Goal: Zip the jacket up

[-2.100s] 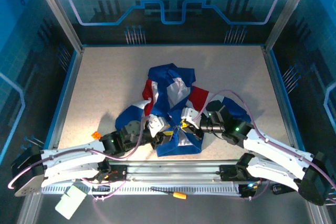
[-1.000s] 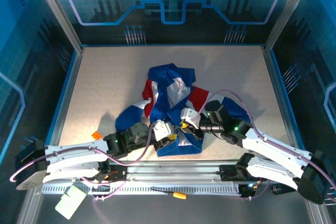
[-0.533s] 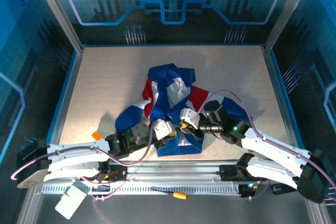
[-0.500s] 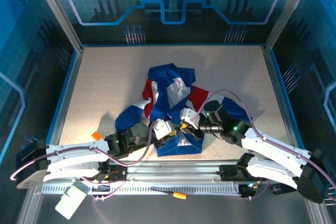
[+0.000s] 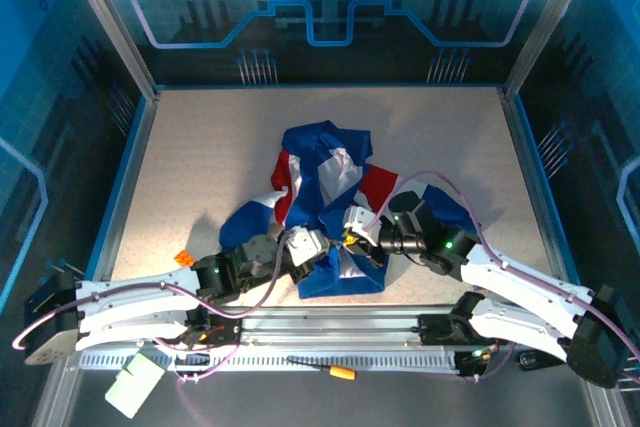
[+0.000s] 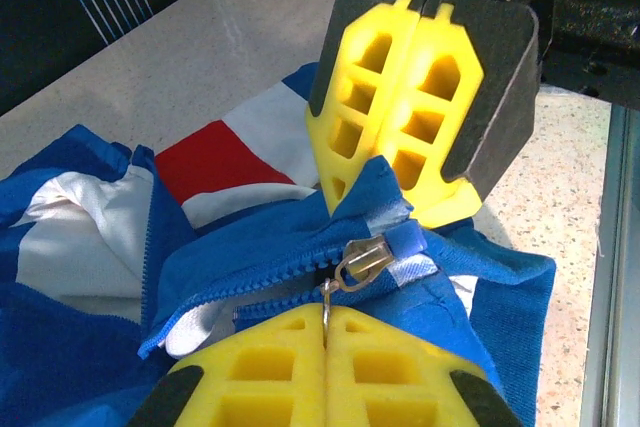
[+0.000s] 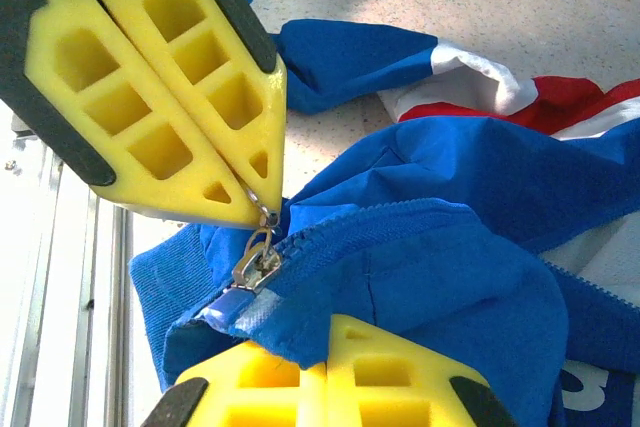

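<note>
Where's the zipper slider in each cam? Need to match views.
Top external: too small to make out; look where the left hand and right hand meet at the near hem of the royal-blue fabric jacket.
Left wrist: silver metal zipper slider just right of centre, its pull tab pinched in the left hand.
Right wrist: lower left of centre, under the left hand's tip.
Shared landmark: both hands' shut yellow pads facing across it.

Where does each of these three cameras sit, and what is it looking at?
Top external: fixed above and behind the arms, looking down at table, jacket and both arms.
Left wrist: on the left arm, looking along the left gripper, shut on the zipper pull.
Right wrist: on the right arm, looking along the right gripper, shut on the jacket.
Shared: both wrist views show the zipper pull and both grippers.
</note>
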